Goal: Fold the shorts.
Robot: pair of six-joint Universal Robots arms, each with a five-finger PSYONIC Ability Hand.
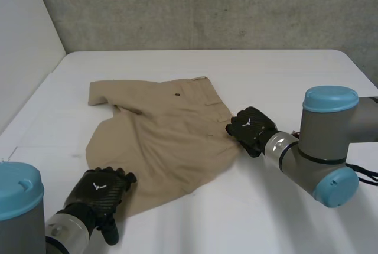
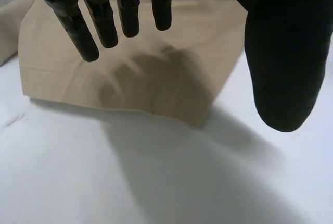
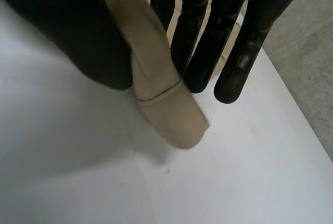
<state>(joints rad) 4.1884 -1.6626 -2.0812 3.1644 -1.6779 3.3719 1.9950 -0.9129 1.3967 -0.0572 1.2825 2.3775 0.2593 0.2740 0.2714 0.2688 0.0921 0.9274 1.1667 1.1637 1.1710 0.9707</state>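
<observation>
Nearest the camera, the left hand [image 1: 100, 190] has its fingers [image 2: 104, 23] straight and spread and its thumb [image 2: 281, 57] set apart from them, holding nothing. They hang just over the near left hem of the shorts [image 1: 165, 142], and the tan cloth runs away from the fingertips toward the far right. At the right edge of the cloth, the right hand [image 1: 251, 129] pinches a narrow folded strip between thumb and fingers, and the strip's end pokes out past the fingertips, on or just over the table [image 1: 277, 218]. The shorts lie mid-table, broadly left to right, with one leg sticking out far left. The left hand is nearer the free near hem, so the next fold probably turns on it. Whether the pinched strip is waistband or hem I cannot tell, and the lower layers are hidden.
</observation>
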